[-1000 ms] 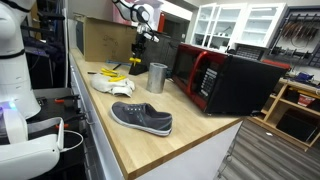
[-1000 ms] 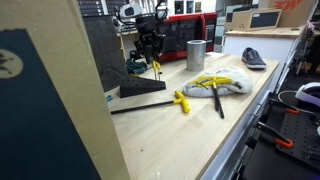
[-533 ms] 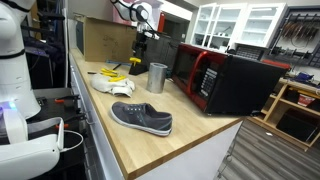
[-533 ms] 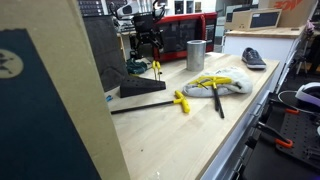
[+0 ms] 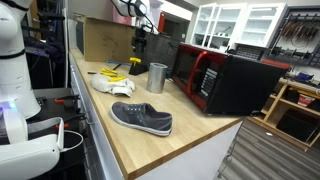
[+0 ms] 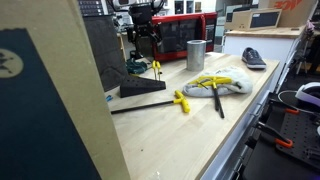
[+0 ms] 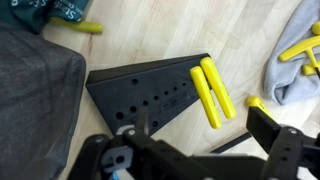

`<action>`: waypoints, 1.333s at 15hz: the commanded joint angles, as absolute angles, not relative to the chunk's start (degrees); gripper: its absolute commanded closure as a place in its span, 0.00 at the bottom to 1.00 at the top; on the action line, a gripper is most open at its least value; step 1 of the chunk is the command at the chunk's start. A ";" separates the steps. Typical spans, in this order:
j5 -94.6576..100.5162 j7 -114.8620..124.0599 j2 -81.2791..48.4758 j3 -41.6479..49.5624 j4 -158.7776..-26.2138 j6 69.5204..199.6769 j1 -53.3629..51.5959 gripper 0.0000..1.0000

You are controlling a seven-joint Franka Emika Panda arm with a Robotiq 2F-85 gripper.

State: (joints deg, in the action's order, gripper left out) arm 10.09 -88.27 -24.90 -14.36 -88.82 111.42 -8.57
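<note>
My gripper (image 7: 195, 150) hangs open over a black triangular block (image 7: 145, 95) full of holes. Two tools with yellow handles (image 7: 210, 92) stand in the block just ahead of the jaws, and nothing is between them. In both exterior views the gripper (image 5: 139, 42) (image 6: 143, 42) sits a little above the yellow handles (image 5: 135, 62) (image 6: 155, 68), apart from them. The black block (image 6: 140, 88) rests on the wooden counter (image 6: 180, 130).
A metal cup (image 5: 157, 77) (image 6: 196, 54) stands beside the block. A white cloth (image 5: 112, 82) (image 6: 225, 84) carries yellow-handled tools. A grey shoe (image 5: 142, 117), a red-and-black microwave (image 5: 225, 80) and a cardboard box (image 5: 105, 38) share the counter. A dark grey fabric bin stands beside the block.
The jaws have opened and let go of the yellow handles. The gripper has risen slightly above them. The tools stay standing in the block.
</note>
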 commanded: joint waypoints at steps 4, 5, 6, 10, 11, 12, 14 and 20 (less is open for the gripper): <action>7.55 -71.92 -19.99 -12.08 -88.34 103.87 -9.47 0.00; 6.68 -69.56 -19.43 -12.02 -88.27 102.34 -9.24 0.00; 5.83 -67.13 -18.92 -11.85 -88.18 100.78 -9.06 0.00; 0.90 -58.32 -15.62 -11.23 -89.47 95.80 -7.97 0.00; -0.35 -55.99 -14.95 -11.04 -89.88 95.14 -7.67 0.00; -1.48 -53.73 -13.99 -10.82 -90.55 94.78 -7.34 0.00; -3.69 -49.07 -11.87 -10.29 -92.24 94.85 -6.72 0.00; -8.63 -35.60 -8.21 -8.31 -96.09 95.44 -5.02 0.00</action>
State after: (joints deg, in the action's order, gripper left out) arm -6.15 -41.83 -10.85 -9.27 -93.12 95.58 -5.72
